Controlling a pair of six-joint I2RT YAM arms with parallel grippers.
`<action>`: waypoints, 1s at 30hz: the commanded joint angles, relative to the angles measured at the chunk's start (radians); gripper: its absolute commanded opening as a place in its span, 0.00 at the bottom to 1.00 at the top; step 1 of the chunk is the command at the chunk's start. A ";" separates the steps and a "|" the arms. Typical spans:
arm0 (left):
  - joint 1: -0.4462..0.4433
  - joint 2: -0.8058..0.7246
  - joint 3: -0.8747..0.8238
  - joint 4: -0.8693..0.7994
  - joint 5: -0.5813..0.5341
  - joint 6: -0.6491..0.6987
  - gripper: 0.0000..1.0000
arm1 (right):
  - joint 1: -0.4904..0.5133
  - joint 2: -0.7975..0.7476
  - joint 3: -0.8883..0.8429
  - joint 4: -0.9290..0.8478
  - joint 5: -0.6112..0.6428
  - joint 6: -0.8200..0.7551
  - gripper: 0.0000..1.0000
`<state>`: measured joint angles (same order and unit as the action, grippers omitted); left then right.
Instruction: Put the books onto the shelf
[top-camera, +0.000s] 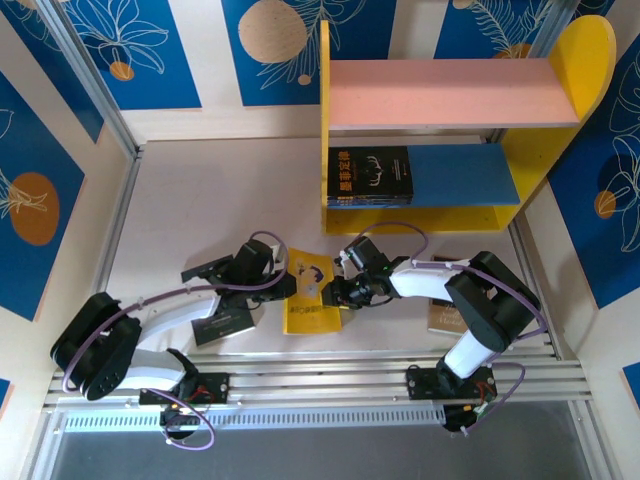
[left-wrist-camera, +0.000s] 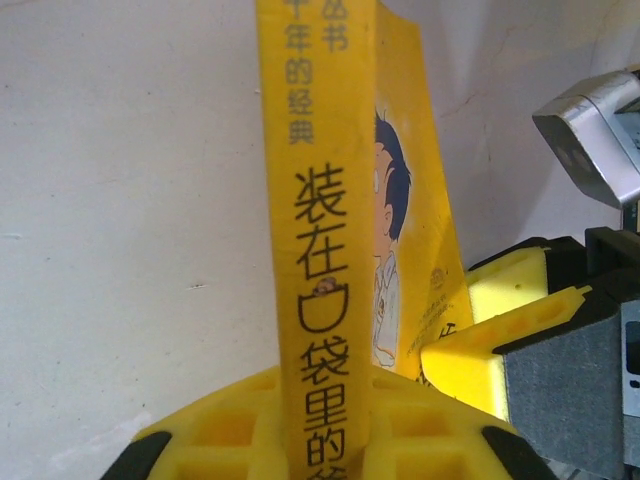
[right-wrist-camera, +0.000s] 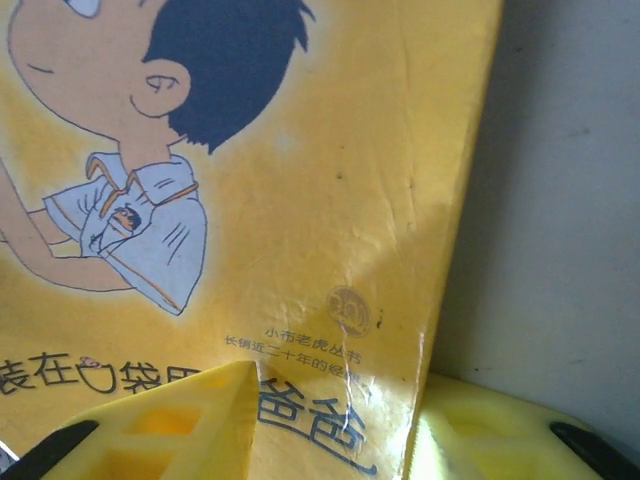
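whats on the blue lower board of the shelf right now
A black book lies flat on the left half of the blue board, seemingly topping a small stack; how many are beneath is unclear. The pink board hides the back strip.

The shelf stood at the bench's far side, books stacked left on its lower board. Before it, the centre book was between a left book and a right book.

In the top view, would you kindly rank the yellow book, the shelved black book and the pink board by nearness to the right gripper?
1. Yellow book, in the left gripper, right by the right one.
2. Black book, lower tier, left.
3. Pink board, top tier.
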<state>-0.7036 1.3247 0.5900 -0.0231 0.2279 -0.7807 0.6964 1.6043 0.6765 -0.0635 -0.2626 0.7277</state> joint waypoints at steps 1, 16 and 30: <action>-0.019 -0.031 0.002 0.012 0.023 0.014 0.03 | 0.015 0.026 -0.022 -0.019 0.061 -0.018 0.43; -0.018 -0.273 0.269 -0.317 -0.065 0.179 0.00 | -0.145 -0.397 0.051 -0.260 0.079 -0.127 0.62; -0.022 -0.310 0.750 -0.369 -0.002 0.328 0.00 | -0.271 -0.699 0.108 -0.376 -0.010 -0.140 0.66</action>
<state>-0.7162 1.0229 1.2442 -0.4538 0.1917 -0.4961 0.4351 0.9413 0.7460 -0.4088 -0.2256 0.5922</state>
